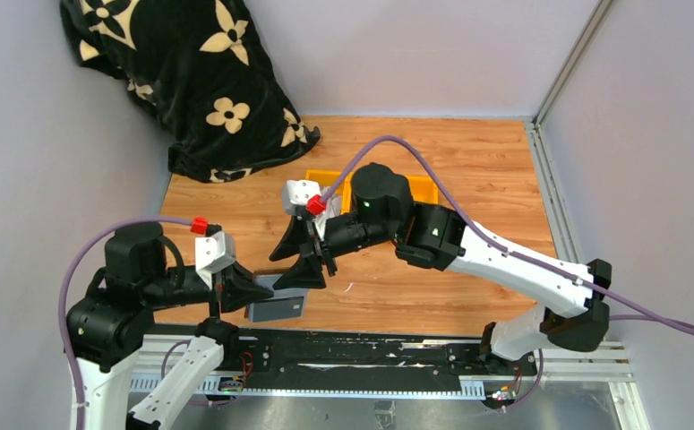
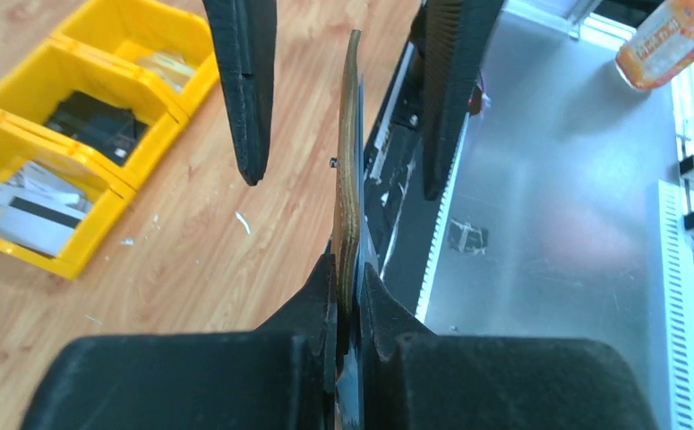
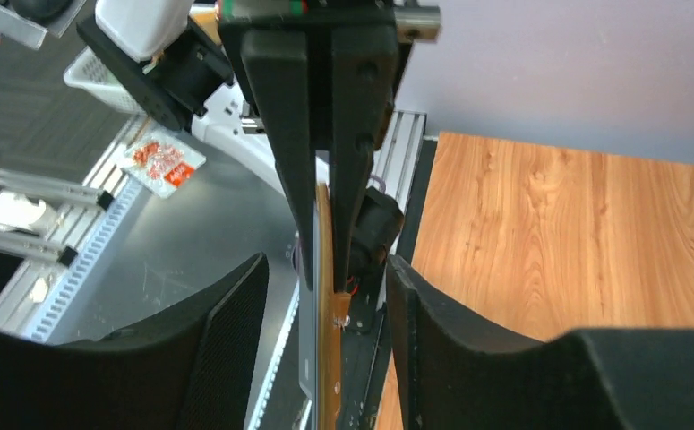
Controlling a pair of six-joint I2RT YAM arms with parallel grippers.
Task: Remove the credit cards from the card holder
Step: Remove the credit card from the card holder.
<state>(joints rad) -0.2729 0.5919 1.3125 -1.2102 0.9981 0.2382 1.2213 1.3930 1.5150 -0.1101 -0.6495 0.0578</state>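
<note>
Pinched shut in my left gripper, the holder is hanging edge-on over the wooden table's near edge beside the metal ledge, while my right gripper is gaping wide astride its free end without touching, and yellow bins are sitting side by side on open boards.

The card holder is near the front edge of the table. The left gripper is at its left end. The right gripper is at its right end, one finger on each side. The bins sit behind them. A blanket lies back left.
</note>
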